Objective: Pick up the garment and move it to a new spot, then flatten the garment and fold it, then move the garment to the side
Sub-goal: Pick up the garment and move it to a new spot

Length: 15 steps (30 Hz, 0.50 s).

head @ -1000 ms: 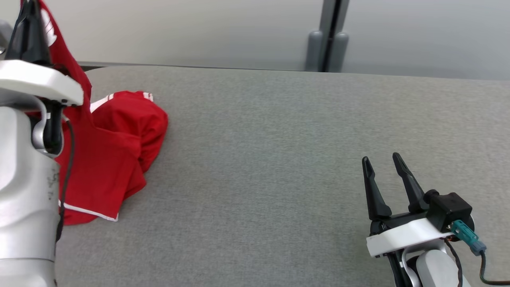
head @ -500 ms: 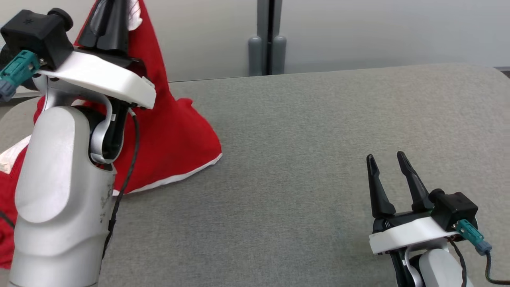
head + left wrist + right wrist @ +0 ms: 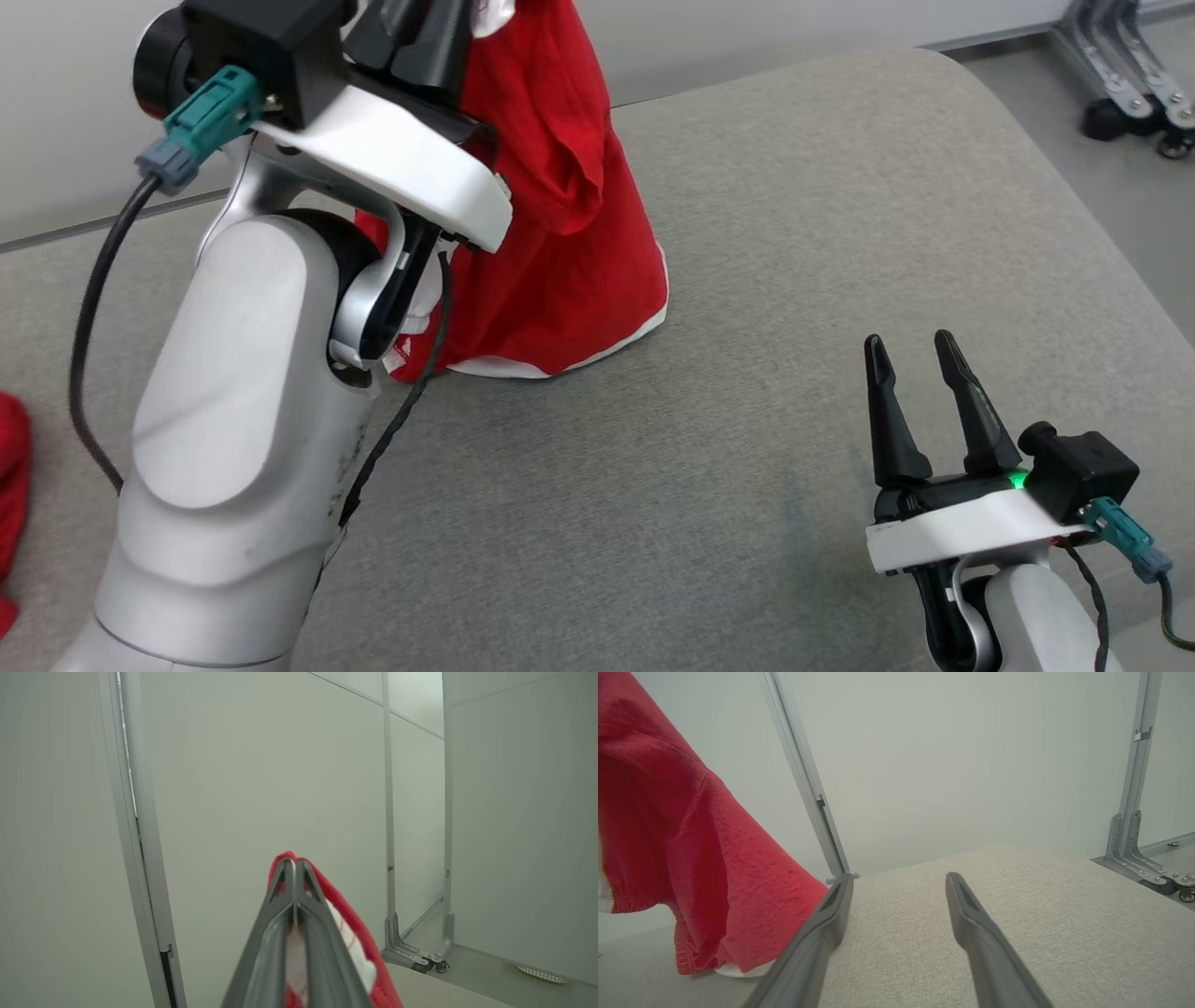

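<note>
The red garment with white trim hangs in a cone from my left gripper, which is raised high at the top of the head view. Its lower hem rests on the grey table. In the left wrist view the left gripper is shut on a red and white fold of the garment. My right gripper stands open near the table's right front, empty and well apart from the cloth. In the right wrist view the right gripper points over bare table, with the garment hanging to its left.
A patch of red cloth shows at the left edge of the head view. The table's rounded right corner is close, with floor and a wheeled frame foot beyond. Pale wall panels stand behind the table.
The head camera has swung right. My left gripper has lifted the garment higher and carried it right, so less cloth lies on the table. The right gripper has stayed open and moved along with the view.
</note>
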{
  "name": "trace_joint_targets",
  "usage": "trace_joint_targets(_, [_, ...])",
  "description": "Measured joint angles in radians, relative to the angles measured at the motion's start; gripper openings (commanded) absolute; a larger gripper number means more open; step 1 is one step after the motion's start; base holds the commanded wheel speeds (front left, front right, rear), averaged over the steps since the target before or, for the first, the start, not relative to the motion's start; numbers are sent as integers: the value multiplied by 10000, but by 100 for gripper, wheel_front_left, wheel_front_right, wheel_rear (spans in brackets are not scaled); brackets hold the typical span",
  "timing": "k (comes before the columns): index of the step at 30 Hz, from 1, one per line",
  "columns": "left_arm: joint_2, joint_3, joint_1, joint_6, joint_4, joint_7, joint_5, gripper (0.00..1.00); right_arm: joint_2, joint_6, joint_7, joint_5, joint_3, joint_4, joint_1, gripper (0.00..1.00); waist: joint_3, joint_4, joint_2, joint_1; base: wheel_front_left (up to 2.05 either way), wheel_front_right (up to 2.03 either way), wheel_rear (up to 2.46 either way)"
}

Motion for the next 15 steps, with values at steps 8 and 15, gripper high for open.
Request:
trace_joint_targets(8, [65, -514, -465, 44, 1783, 107, 487, 0, -2, 0, 0, 305, 13, -104, -26, 100, 370, -1291, 0, 0, 0, 0, 0])
trace_joint_targets(15, [56, -612, -1480, 98, 4525, -767, 740, 0, 0, 0, -2, 552, 238, -150, -278, 100, 945, -1821, 0, 1, 0, 0, 0])
